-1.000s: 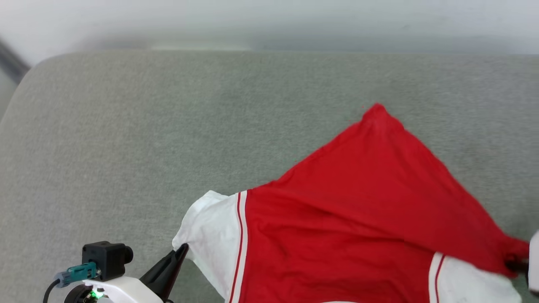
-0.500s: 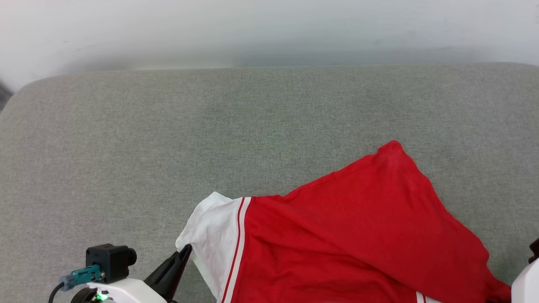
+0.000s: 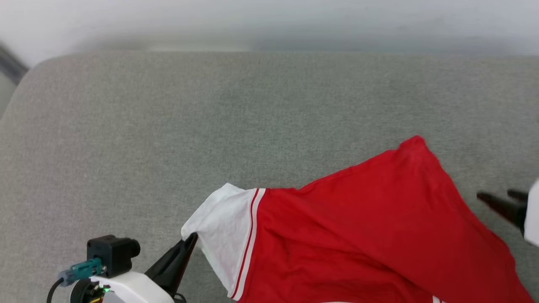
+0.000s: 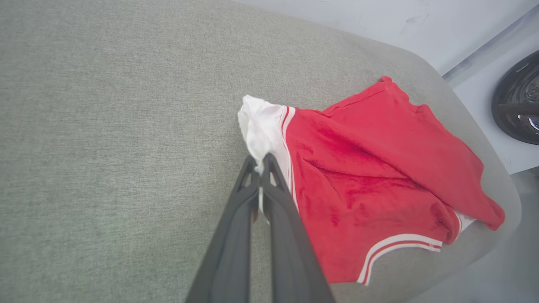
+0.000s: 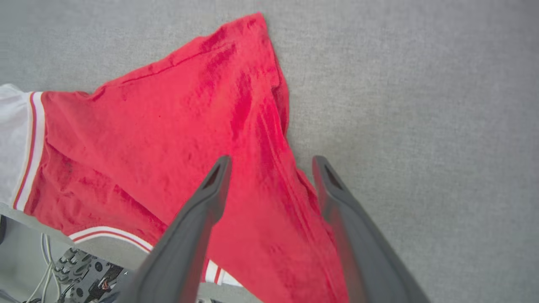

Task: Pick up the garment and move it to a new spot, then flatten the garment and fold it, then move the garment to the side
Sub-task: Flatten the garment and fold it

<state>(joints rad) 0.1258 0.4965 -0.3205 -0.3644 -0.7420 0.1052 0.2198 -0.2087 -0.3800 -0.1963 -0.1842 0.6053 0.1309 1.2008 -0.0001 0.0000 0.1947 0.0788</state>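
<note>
Left gripper (image 4: 261, 162) pinches the garment (image 4: 358, 168) (rumpled red jersey, white sleeve); right gripper (image 5: 269, 162) gapes empty.

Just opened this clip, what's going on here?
A two-armed robot is working on a red garment with white sleeves, which lies rumpled on a grey padded surface. The left gripper is shut on the edge of one white sleeve. The right gripper hovers open by the garment's right edge, holding nothing. The garment is not yet flattened or folded.
</note>
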